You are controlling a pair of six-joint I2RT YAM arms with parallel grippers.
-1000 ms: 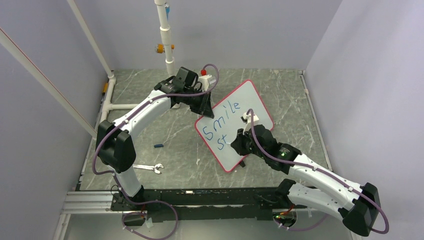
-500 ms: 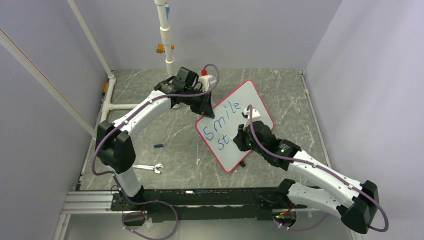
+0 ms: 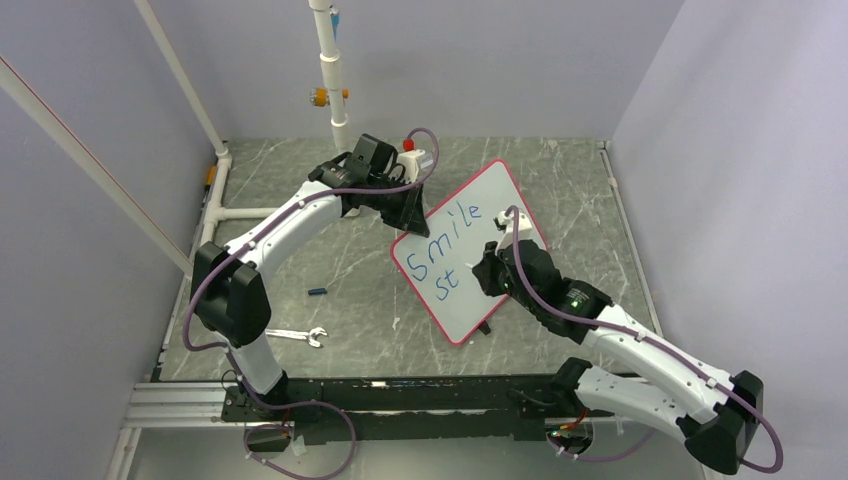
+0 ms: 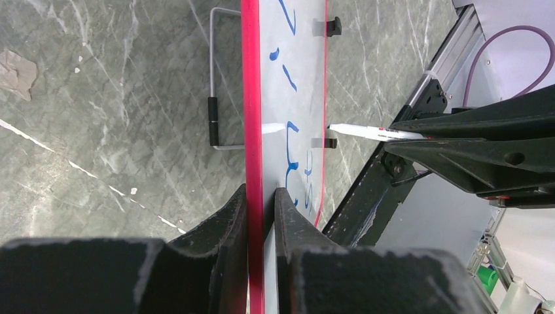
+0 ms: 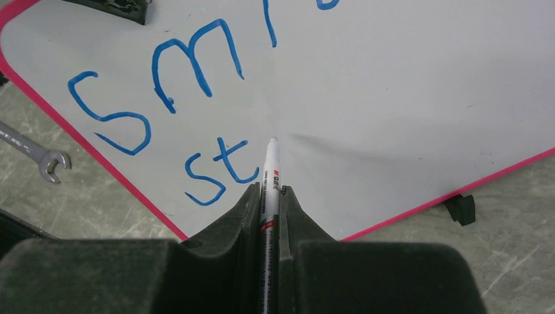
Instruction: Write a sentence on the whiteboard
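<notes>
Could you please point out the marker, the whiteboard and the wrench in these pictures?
marker point(image 5: 270, 167): right wrist view, white barrel just behind the tip.
whiteboard point(image 3: 461, 313): top view, bare white area near its lower corner.
wrench point(image 3: 297, 335): top view, middle of its handle.

White arms point(image 3: 300, 213), black joints point(image 3: 232, 300), purple cables point(image 3: 421, 130)

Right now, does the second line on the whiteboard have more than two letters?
No, the whiteboard shows only "st" there, beside the tip of the marker.
</notes>
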